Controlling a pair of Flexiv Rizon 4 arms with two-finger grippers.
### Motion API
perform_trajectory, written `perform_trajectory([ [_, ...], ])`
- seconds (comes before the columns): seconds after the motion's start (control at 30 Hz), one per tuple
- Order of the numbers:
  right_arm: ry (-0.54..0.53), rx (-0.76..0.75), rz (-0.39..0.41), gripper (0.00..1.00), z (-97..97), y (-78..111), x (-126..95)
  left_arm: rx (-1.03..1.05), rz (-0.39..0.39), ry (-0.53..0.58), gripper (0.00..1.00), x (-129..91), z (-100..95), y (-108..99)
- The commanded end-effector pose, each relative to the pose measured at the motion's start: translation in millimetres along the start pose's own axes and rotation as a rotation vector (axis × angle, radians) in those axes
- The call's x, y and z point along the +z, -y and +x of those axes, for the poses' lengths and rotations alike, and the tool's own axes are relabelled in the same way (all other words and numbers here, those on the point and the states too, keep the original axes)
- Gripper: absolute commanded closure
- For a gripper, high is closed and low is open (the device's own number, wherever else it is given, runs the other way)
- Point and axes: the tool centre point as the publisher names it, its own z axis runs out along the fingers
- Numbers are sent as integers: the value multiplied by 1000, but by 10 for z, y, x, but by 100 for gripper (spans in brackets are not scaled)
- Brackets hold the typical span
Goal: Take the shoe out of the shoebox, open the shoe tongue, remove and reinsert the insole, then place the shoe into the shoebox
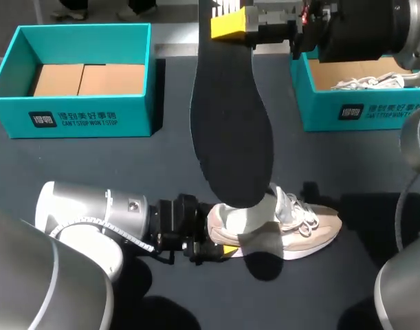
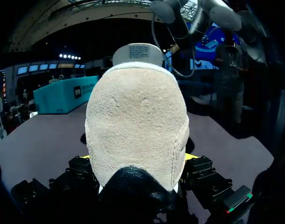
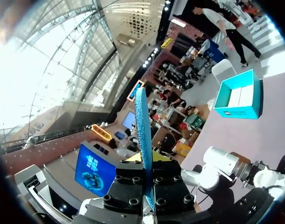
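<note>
Over the middle of the tabletop (image 1: pixel 93 161), the right gripper (image 1: pixel 231 24) is pinching the dark insole (image 1: pixel 230 137) by its narrow end, dangling it wide-end-down at the collar of the beige, white-laced shoe (image 1: pixel 302 230). Thin, light and floppy by the look of it, it is asking for a hold near one end, while the left gripper (image 1: pixel 220 249) is clamping the shoe's soft suede heel.

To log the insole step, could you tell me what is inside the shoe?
Only pale lining shows in the shoe opening. The insole, held by the right gripper, covers the rest, so whether its tip is inside cannot be seen.
</note>
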Motion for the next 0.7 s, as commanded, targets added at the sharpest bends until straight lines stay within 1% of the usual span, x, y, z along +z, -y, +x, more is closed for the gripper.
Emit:
perform_trajectory([
  [0.03,-14,-7,-64,100,91,123,73,1,-2,2,100,14,10,-3],
  [0.27,-22,-7,-65,100,97,128,87,1,-2,2,100,14,10,-3],
  [0.4,-23,-7,-62,100,53,107,98,1,-2,2,100,14,10,-3],
  [0.7,-14,-7,-76,100,-100,-27,96,1,-2,2,100,14,10,-3],
])
